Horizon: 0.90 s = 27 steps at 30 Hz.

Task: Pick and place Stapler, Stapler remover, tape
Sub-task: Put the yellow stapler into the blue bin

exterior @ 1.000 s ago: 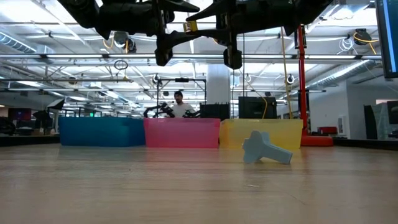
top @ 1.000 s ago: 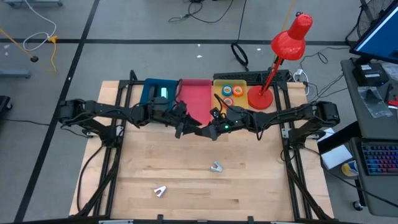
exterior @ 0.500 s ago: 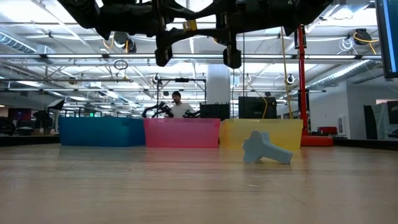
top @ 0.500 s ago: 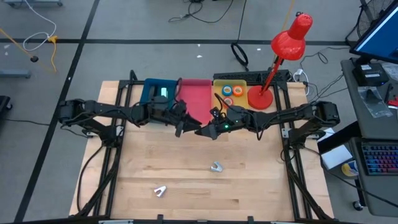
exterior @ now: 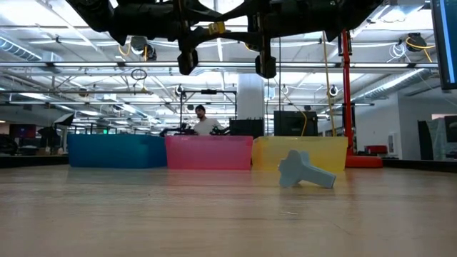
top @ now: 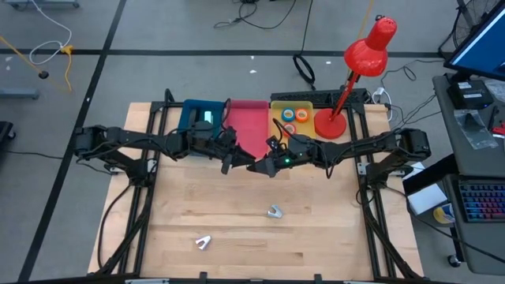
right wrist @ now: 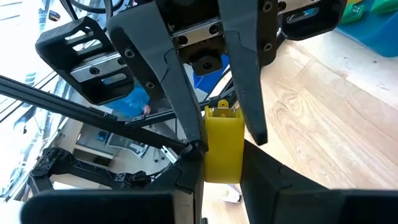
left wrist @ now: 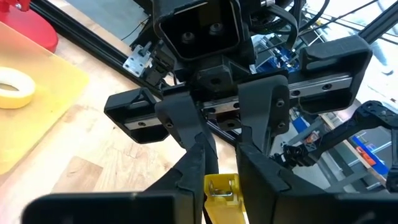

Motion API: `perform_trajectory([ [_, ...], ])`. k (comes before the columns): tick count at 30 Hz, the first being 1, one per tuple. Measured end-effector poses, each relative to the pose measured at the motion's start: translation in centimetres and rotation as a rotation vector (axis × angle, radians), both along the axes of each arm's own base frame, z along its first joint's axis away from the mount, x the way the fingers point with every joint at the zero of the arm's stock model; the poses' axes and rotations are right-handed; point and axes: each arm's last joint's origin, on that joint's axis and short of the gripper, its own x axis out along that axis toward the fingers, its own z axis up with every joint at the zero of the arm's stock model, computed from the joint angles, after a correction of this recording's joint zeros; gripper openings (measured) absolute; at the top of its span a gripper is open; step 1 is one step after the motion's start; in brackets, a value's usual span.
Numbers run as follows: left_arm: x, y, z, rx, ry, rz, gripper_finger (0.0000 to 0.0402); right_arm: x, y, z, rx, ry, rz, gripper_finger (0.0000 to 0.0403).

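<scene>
High above the middle of the table, a yellow stapler (right wrist: 222,146) with a metal end (left wrist: 219,186) sits between my two grippers, which meet tip to tip. My left gripper (top: 237,163) comes in from the table's left and my right gripper (top: 259,167) from its right. Both are shut on the stapler. In the low view the stapler (exterior: 216,29) is a small yellow patch between the dark hands. A blue-grey stapler remover (top: 274,211) lies on the wood near the middle. Tape rolls (top: 292,115) lie in the yellow bin (top: 278,101). My left gripper pinches the stapler's end (right wrist: 221,121) between its two fingers (right wrist: 186,118), one on each side. It comes level from the table's left, and the stapler is lifted clear. My right gripper pinches the stapler's other end (right wrist: 222,169) between its two fingers (left wrist: 183,124), level from the table's right. The stapler spans the gap between the two grippers, high over the table.
A blue bin (top: 197,116), a pink bin (top: 246,126) and the yellow bin stand in a row at the far edge. A red desk lamp (top: 347,87) stands at the far right. A small pale piece (top: 203,241) lies near the front left. Bare wood lies around the remover.
My left gripper's fingers have closed in on the stapler, which my right gripper keeps holding. Both arms have stayed in place, and the stapler has not moved.
</scene>
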Motion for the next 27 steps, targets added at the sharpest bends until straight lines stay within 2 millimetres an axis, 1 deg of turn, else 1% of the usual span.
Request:
perform_trajectory([
  [6, 0.0, 0.0, 0.0, 0.011, 0.000, -0.003, 0.0071, 0.0, 0.0, 0.0, -0.006, -0.003, 0.000, 0.0069],
  [10, 0.0, 0.2, -0.1, 0.016, 0.002, 0.002, 0.0071, 0.0, 0.0, 0.0, -0.040, -0.010, 0.005, 0.0084],
  [14, -0.2, 0.7, 0.1, 0.018, 0.000, 0.011, 0.0069, 0.0, -0.1, 0.0, -0.071, -0.012, 0.004, 0.0111],
  [21, -0.7, 1.4, 0.3, 0.014, 0.004, 0.003, 0.0068, 0.0, -0.1, 0.0, -0.082, -0.002, 0.007, 0.0172],
  [27, -1.3, 1.9, 0.3, 0.020, 0.048, 0.021, 0.0067, -0.1, -0.3, -0.2, -0.096, 0.022, 0.009, 0.0219],
])
